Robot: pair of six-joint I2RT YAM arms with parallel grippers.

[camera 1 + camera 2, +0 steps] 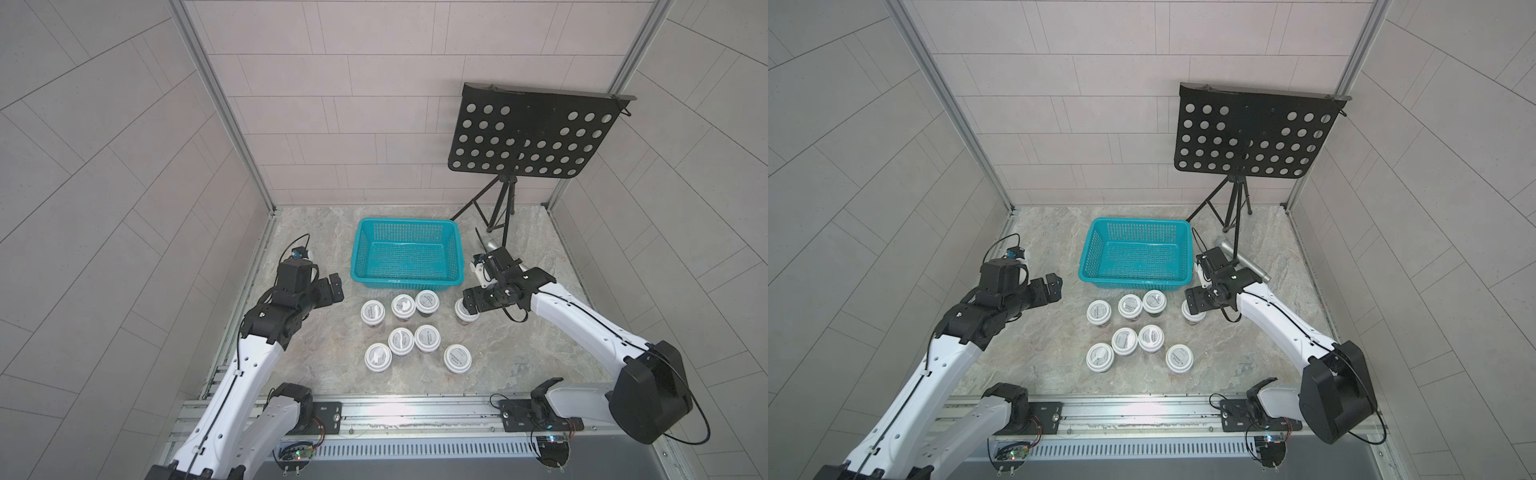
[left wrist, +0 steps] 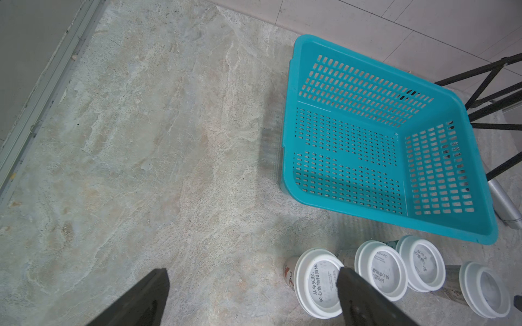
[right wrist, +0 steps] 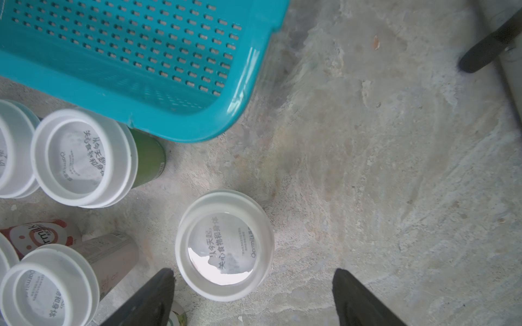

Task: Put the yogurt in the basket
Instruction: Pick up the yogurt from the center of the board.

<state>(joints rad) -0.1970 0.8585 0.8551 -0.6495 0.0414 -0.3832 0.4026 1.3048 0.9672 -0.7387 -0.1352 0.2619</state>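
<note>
Yogurt cups [image 1: 427, 338], round printed cups with white plastic lids: report position and count. (Operator)

Eight cups stand upright on the grey marble-patterned tabletop [image 1: 324, 357], all outside the teal-blue rectangular perforated plastic basket [image 1: 405, 284]. Four form the row nearest the basket; four form the row nearer the arm bases. The basket's mesh floor is bare in both top views and in the left wrist view. (Technician)

Report the right claw. (Operator)

The right gripper [image 3: 252, 279] is positioned over the end cup [image 3: 226, 245] of the row nearest the basket, the one standing apart from its three neighbours. The jaws are spread wide, one on each side of the lid. No contact with the cup is visible in the right wrist view. Nothing is gripped. (Technician)

Report the left claw. (Operator)

The left gripper [image 2: 251, 273] hovers above bare tabletop just beside the cup group. The jaws are fully spread and hold nothing. (Technician)

Assess progress. (Operator)

Judged from cup positions, no cup has been delivered and eight remain. The step in hand appears to be the first pick, at the stage before closure. What is left is to close on the end cup, lift it, carry it over the thick rim and release it, then repeat for the other seven. Note the black perforated metal music stand [image 1: 532, 137] and the grey metal cylinder [image 1: 1246, 262] near the basket on the right arm's side. (Technician)
</note>
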